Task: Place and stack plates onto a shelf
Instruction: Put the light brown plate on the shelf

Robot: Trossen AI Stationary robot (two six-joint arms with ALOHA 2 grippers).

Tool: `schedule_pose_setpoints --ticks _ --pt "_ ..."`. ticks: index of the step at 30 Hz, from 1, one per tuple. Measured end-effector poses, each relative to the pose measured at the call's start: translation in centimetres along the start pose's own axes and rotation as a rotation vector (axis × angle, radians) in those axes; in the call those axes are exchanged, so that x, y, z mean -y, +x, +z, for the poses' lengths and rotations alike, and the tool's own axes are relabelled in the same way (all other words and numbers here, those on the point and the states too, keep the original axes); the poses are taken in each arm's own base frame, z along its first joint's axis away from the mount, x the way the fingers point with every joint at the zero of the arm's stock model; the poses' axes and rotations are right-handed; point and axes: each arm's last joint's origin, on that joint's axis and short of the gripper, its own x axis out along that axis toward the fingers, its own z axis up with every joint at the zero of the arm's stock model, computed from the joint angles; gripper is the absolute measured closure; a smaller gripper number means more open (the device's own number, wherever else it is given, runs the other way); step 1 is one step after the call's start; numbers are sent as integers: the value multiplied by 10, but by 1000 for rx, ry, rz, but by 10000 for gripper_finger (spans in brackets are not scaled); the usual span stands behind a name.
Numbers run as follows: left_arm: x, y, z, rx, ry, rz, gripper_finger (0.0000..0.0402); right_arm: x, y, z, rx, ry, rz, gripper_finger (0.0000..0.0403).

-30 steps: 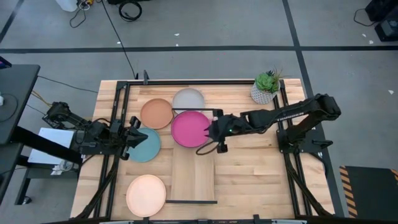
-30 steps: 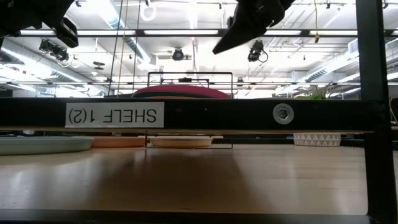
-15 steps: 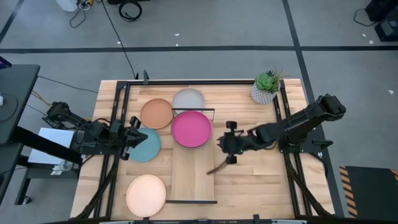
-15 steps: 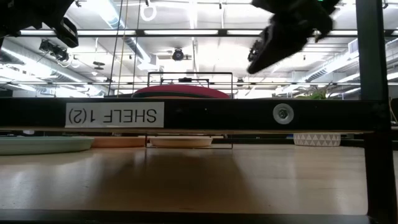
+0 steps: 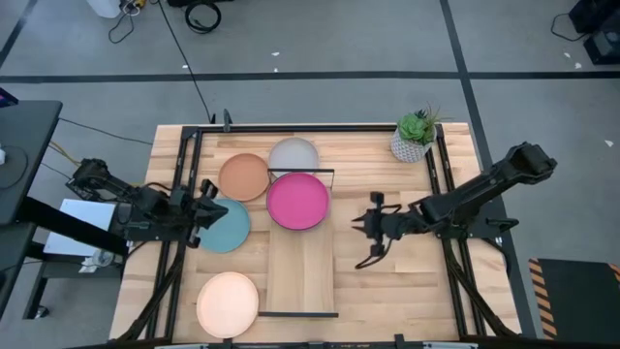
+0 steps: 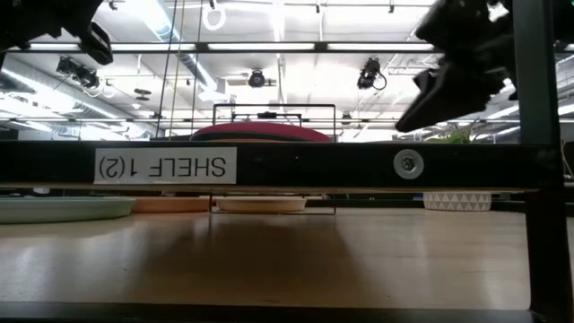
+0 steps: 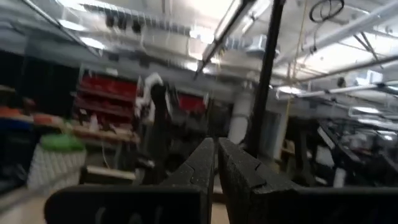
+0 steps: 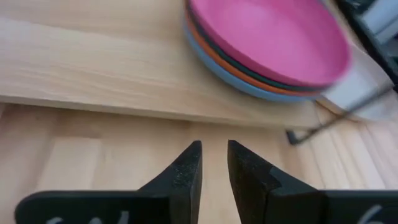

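The shelf (image 5: 301,254) runs down the middle of the tabletop (image 5: 387,281). At its far end sits a stack of plates with the magenta plate (image 5: 297,201) on top; the right wrist view shows dark, orange and blue rims under it (image 8: 249,74). The grey plate (image 5: 293,154) and the tan plate (image 5: 243,176) lie on the tabletop beside the stack, near the far edge. The teal plate (image 5: 225,225) lies toward the left edge, the peach plate (image 5: 228,303) near the near-left corner.

The right end effector (image 5: 372,225) hangs above the tabletop right of the shelf, holding nothing, its fingers (image 8: 180,174) a narrow gap apart. The left end effector (image 5: 207,211) waits high above the teal plate's left rim, fingers (image 7: 205,168) pressed together.

A potted plant (image 5: 415,135) stands at the far-right corner.
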Motion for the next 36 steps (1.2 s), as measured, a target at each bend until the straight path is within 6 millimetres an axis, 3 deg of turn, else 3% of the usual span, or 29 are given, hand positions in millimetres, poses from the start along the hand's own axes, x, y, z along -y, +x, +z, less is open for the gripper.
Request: schedule_pose_setpoints --ticks 8,14,20,28,33,36 --pt "-4 -2 18 175 9 160 374 18 -23 -34 121 81 -76 329" --pt "-18 -6 13 107 63 638 374 18 -25 -50 285 170 -16 329" --pt "-21 0 -6 0 27 582 374 16 -24 -63 348 180 -10 329" --pt "-29 13 -21 -219 -34 690 374 16 -23 -62 372 167 -14 329" --pt "-32 20 -26 -239 -82 748 374 14 -20 -63 364 134 -12 329" --pt "-35 23 -34 -316 -93 700 374 14 -20 -61 382 110 -18 329"
